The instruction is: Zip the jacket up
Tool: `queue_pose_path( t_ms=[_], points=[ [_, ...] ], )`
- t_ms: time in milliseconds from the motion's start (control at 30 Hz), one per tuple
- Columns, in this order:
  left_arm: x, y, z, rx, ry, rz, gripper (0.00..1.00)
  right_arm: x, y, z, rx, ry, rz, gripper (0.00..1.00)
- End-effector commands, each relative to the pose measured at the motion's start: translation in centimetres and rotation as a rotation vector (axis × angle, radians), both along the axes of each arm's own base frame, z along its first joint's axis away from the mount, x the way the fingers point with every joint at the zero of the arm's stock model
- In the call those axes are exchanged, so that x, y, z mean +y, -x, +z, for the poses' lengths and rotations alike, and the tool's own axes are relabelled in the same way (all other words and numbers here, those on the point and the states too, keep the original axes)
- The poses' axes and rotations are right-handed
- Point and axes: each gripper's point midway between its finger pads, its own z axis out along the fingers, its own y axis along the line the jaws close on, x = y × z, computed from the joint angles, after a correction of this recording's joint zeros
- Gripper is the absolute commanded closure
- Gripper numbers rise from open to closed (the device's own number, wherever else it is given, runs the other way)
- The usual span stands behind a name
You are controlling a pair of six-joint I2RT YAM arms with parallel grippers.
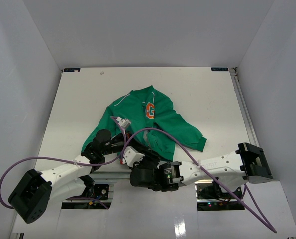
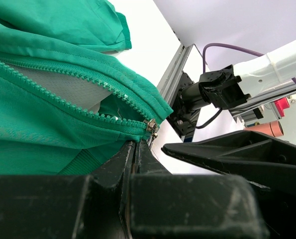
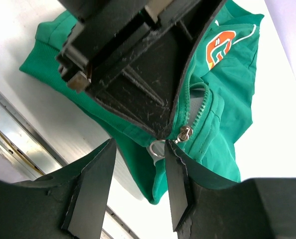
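The green jacket [image 1: 148, 124] with an orange "G" lies rumpled on the table, its zipper open above the bottom hem. My left gripper [image 2: 134, 149] is shut on the jacket's bottom hem just below the zipper slider [image 2: 151, 125]. It also shows in the right wrist view [image 3: 138, 64], pinching the hem. My right gripper [image 3: 137, 184] is open, its fingers [image 3: 177, 179] on either side of the hem below the metal slider [image 3: 185, 133] and its ring pull [image 3: 157, 148]; it holds nothing. In the top view both grippers meet at the jacket's near edge [image 1: 130, 152].
The white table [image 1: 78, 99] is ringed by white walls. A metal rail [image 1: 245, 109] runs along its right edge and another along the near edge [image 3: 18, 124]. Purple cables [image 1: 152, 130] loop over the jacket and arms.
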Motion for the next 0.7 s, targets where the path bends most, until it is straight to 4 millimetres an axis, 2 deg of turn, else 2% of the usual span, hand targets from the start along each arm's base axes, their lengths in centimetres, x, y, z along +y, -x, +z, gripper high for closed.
queue_pose_path(
  t_ms=[0,267,667],
  points=[
    [-0.28,0.17,2.18,-0.041,0.05,-0.024,1.0,-0.06,-0.65,1.1,-0.023,-0.013,-0.083,0.51],
    [-0.33,0.21,2.33,-0.04,0.053,-0.027,1.0,-0.5,-1.08,1.17,-0.024,-0.025,-0.108,0.58],
    [-0.35,0.18,2.63,-0.039,0.053,-0.027,1.0,-0.51,-1.07,0.62,-0.002,-0.02,-0.108,0.6]
  ],
)
